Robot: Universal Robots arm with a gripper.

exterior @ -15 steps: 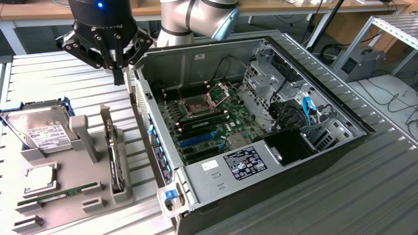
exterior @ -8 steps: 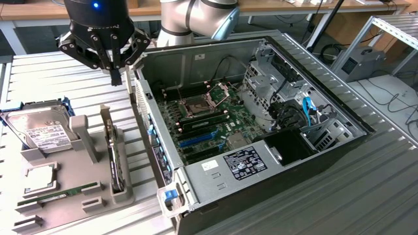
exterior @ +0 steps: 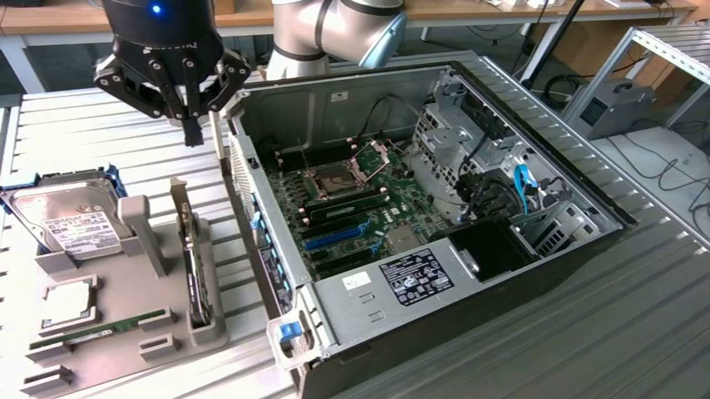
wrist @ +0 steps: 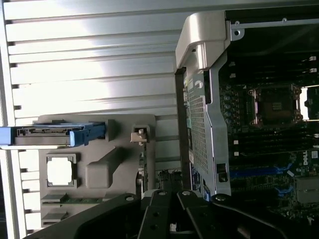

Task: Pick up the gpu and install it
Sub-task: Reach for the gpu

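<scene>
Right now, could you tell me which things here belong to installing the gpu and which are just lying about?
For the job: gpu, standing on edge in the grey holder; gripper, shut and empty; open computer case.
Just lying about: hard drive; CPU; RAM stick.

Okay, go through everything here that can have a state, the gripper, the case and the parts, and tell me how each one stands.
gripper: shut, holding nothing, above the table.
gpu: standing on edge in the gray holder, not picked up.
computer case: side open, motherboard exposed.
hard drive: resting in the holder.
RAM stick: lying in its holder slot.
</scene>
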